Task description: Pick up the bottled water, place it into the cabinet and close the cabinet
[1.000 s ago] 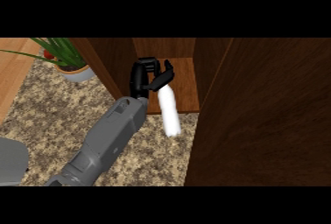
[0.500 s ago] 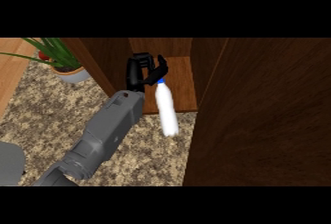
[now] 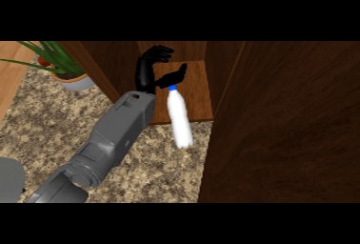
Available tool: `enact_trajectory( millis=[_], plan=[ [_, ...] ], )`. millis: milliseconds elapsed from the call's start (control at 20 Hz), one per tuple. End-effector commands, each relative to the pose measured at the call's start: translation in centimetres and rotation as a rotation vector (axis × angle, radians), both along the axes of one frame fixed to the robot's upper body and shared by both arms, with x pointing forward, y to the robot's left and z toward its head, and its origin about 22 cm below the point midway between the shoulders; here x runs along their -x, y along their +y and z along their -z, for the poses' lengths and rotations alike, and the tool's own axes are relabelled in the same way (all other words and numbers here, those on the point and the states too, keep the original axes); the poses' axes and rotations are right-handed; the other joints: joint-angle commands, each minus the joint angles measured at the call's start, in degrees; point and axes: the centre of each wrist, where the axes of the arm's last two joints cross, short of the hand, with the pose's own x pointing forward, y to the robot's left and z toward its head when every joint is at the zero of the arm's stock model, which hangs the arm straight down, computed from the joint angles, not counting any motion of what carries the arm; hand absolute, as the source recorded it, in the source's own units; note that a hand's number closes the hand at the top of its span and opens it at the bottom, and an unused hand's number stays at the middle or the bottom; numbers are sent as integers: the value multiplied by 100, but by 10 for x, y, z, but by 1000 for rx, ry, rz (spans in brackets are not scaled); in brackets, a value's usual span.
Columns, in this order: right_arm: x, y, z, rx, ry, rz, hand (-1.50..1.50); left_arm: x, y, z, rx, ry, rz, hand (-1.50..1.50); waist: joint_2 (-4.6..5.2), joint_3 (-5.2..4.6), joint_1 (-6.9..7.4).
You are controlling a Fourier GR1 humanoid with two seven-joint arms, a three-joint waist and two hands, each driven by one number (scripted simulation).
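At far left a plant (image 3: 60,64) in a pale pot stands on the speckled counter (image 3: 42,128), well apart from the work zone and not involved in the task.

Next, one grey forearm rises from the lower left edge toward the cabinet (image 3: 197,95). Which arm it is cannot be confirmed from this view; its entry from the left suggests the left. Its hand (image 3: 156,66) is inside the cabinet opening, above the shelf. The fingers are spread and nearly straight, the thumb extended toward the bottle's cap. The hand is well open and grips nothing; the thumb tip appears to be at or just beside the cap, though contact cannot be confirmed.

The bottle (image 3: 178,118) lies tilted, blue cap on the shelf, base out past the shelf's front edge over the counter. It is only partly within the cabinet, probably because it was released at the edge.

At right, the dark door (image 3: 281,124) stands open, swung toward the viewer. Closing is not yet done. No other hand is visible.
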Motion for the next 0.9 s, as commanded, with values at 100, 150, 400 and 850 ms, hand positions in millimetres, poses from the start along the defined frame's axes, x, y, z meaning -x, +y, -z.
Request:
enact_trajectory(
  millis=[100, 150, 400, 850],
  plan=[
    [10, 3, -10, -62, 1, -43, -150, -4, -7, -8, 34, -15, -2, -150, 41, -6, -90],
    [7, 0, -7, -42, 1, -43, -150, -1, -5, -4, 32, 1, -3, -150, 5, 0, -62],
    [13, -2, -11, -47, -3, -29, -150, 3, 18, 14, 87, -26, 23, -150, 11, -5, -4],
    [16, -4, -11, -36, 26, -36, -150, -6, -9, -14, 117, -59, 140, -150, -15, -3, -7]
  ],
)
